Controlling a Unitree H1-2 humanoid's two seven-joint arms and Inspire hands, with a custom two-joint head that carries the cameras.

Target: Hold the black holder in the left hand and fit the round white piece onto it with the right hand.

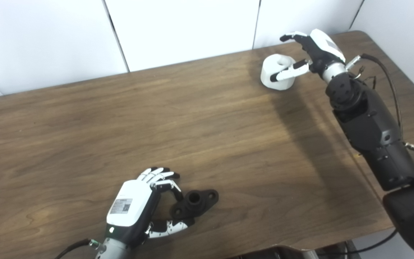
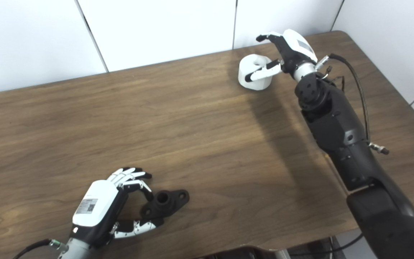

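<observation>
The black holder [image 1: 195, 203] lies flat on the table near the front edge. It has a short tube in the middle and a flange with holes. My left hand [image 1: 140, 205] is just left of it. The hand is open, with curled fingers above the holder's left end and the thumb [image 1: 169, 227] below it; I cannot tell if they touch it. The round white piece [image 1: 276, 73] stands at the far right of the table. My right hand [image 1: 313, 48] is open around it, with the thumb [image 1: 288, 73] across its front and the fingers stretched above and behind it.
The brown wooden table [image 1: 207, 136] has a white panel wall behind it. Its right edge runs to the right of my right forearm [image 1: 368, 126], which carries loose cables. The front edge is close below my left hand.
</observation>
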